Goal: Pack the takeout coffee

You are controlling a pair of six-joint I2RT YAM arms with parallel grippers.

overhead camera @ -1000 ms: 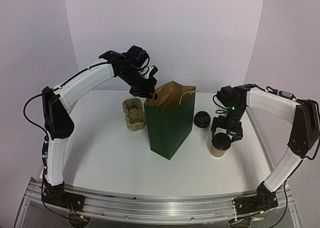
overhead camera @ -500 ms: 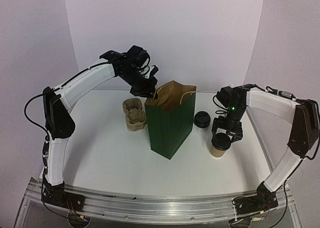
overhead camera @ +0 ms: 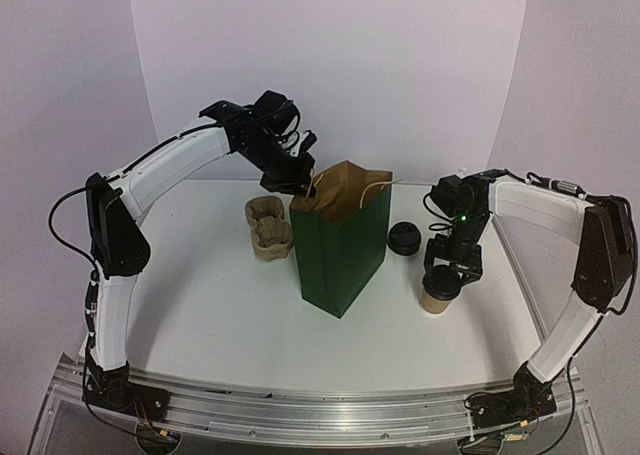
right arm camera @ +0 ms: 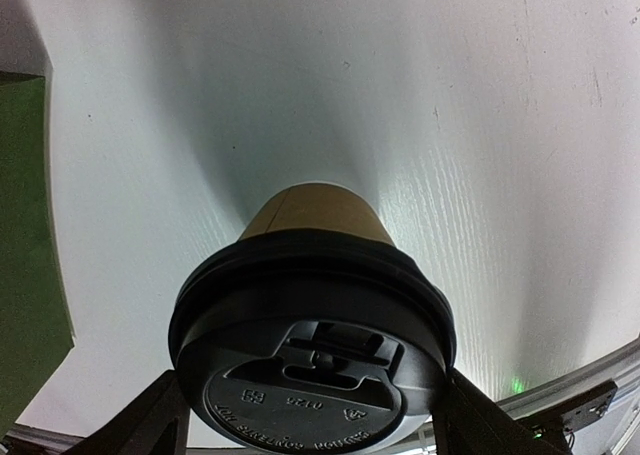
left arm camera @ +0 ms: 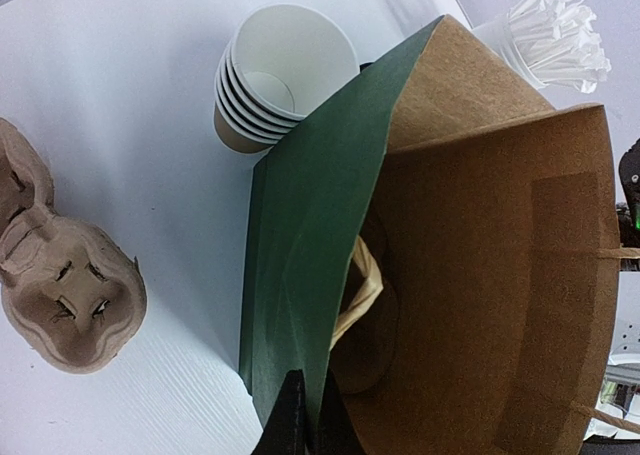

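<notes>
The takeout coffee [overhead camera: 440,287], a brown paper cup with a black domed lid, stands on the table to the right of the green paper bag [overhead camera: 340,255]. My right gripper [overhead camera: 447,271] hangs straight above it. In the right wrist view the lid [right arm camera: 310,345] fills the space between the fingers [right arm camera: 165,415], which touch its rim on both sides. My left gripper [overhead camera: 295,185] is shut on the bag's upper left edge. In the left wrist view its tips [left arm camera: 305,425] pinch the green wall [left arm camera: 300,205], holding the brown-lined mouth open.
A moulded pulp cup carrier [overhead camera: 268,225] lies left of the bag. A loose black lid [overhead camera: 404,238] sits between the bag and the coffee. Behind the bag stands a stack of paper cups [left arm camera: 280,75], and behind my right gripper a white cup of wrapped sticks [left arm camera: 550,25].
The right gripper's fingers have narrowed onto the lid and the wrist has settled slightly lower over the cup. The left arm and the bag have stayed still.
</notes>
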